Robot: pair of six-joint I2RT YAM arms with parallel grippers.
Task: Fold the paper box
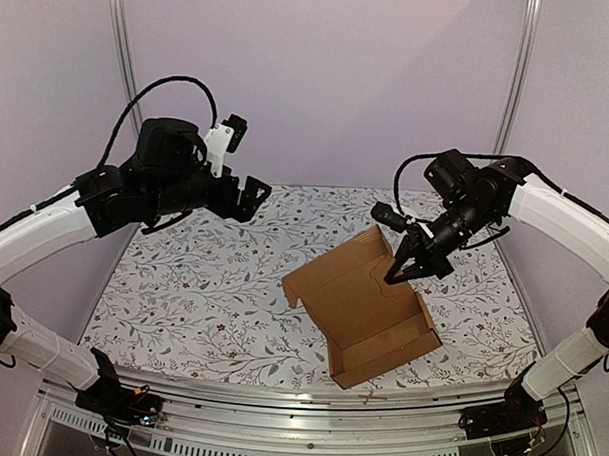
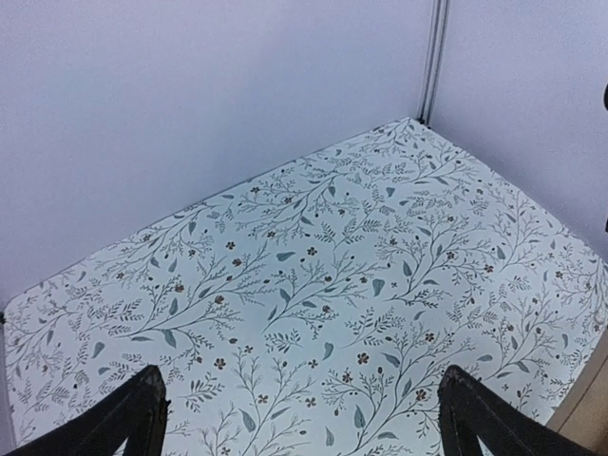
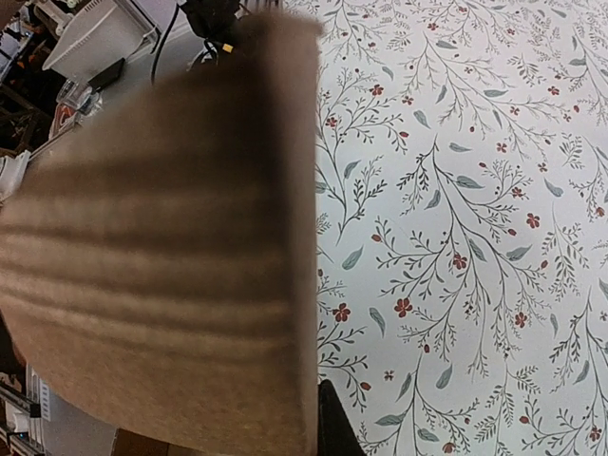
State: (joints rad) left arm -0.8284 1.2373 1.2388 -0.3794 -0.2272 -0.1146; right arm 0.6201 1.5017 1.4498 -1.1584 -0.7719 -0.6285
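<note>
The half-folded paper box (image 1: 367,308) is held up near-right over the floral table (image 1: 182,294), its far wall pinched by the right gripper (image 1: 405,270). The left gripper (image 1: 251,198) hovers far-left, jaws apart.

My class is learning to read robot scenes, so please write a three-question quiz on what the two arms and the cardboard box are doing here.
1. True or false: the left gripper holds the box.
2. Where over the table is the box? A) far left corner B) right of centre, at the right gripper C) near left edge
3. Fill in: the left gripper's jaws stand ____.

Key: 1 false; 2 B; 3 open.
</note>
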